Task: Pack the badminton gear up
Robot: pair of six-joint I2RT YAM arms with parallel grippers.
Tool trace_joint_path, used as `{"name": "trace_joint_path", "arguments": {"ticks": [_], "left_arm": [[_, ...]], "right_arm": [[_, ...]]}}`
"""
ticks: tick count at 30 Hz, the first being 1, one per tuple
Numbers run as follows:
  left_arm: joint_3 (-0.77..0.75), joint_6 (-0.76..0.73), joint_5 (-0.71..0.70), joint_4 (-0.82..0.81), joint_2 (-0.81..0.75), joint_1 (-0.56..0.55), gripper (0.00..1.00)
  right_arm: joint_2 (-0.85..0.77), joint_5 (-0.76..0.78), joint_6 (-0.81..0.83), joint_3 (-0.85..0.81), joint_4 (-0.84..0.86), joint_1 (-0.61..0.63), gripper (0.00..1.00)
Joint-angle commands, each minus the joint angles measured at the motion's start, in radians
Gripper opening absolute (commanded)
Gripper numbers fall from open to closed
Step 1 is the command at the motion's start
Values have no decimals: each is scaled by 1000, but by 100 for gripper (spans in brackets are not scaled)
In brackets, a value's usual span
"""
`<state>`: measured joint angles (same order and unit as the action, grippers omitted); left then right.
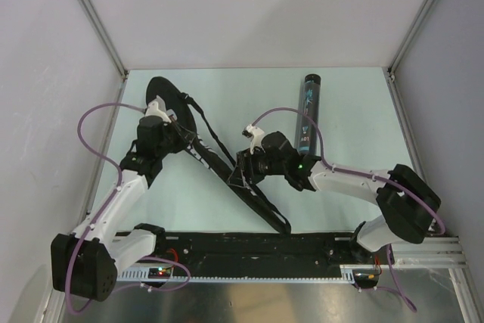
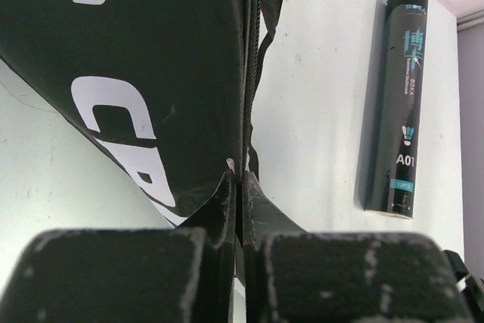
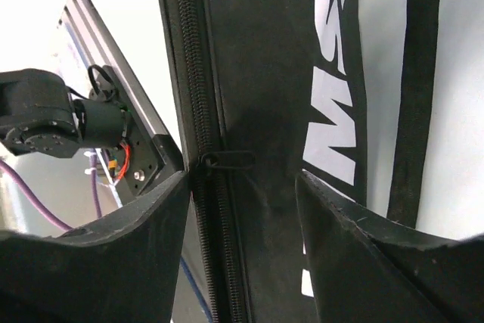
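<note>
The black racket bag [image 1: 219,160] with white lettering lies diagonally across the table, wide end at the far left, narrow end near the front rail. My left gripper [image 1: 184,138] is shut on the bag's zipped edge [image 2: 240,111], with the fabric pinched between its fingertips [image 2: 227,187]. My right gripper [image 1: 243,173] hovers over the bag's narrow part, open. In the right wrist view the zipper track and its black pull tab [image 3: 227,160] lie between the spread fingers [image 3: 159,202]. The long black tube [image 1: 308,111] lies apart at the far right, also seen in the left wrist view [image 2: 399,104].
A black strap [image 3: 416,73] of the bag runs alongside it on the table. The black front rail [image 1: 249,243] crosses below the bag's narrow end. Grey walls and metal posts close in the left, right and far sides.
</note>
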<state>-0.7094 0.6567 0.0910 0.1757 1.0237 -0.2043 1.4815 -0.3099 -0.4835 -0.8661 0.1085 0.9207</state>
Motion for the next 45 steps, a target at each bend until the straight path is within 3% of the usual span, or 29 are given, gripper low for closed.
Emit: {"name": "trace_joint_path", "arguments": {"ticks": [1,8,16,19,24,27,30,32,40,42,45], "left_arm": [[16,23,37,-82,-43,3,0],[50,39,34,-100,-57,3,0],[59,45,33,-105,-62,3,0],[60,46,31,-105,-63,2,0],[66,50,27,-104,-66,3,0],[66,52,26,-105,-69,2,0],[67,54,24,-104,-70,2,0],[67,56,25,-105,-71,3,0],[77,60,36,-105,-78,2,0],[82,62,35,-106,-81,2,0],[88,66,35,-109,-84,3,0]], "right_arm": [[26,-78,-151,-21,143,-10,62],[59,-77,-268,-11,229,-10,63],[77,-54,-314,15,257,-10,52],[73,-42,-316,22,255,-11,41],[54,-15,-319,41,252,-12,15],[30,4,-317,58,244,-13,5],[13,36,-310,69,220,-14,1],[5,58,-312,75,198,-13,8],[-14,63,-389,93,195,-17,68],[-11,62,-452,108,229,-8,77],[-1,84,-533,133,283,14,79]]}}
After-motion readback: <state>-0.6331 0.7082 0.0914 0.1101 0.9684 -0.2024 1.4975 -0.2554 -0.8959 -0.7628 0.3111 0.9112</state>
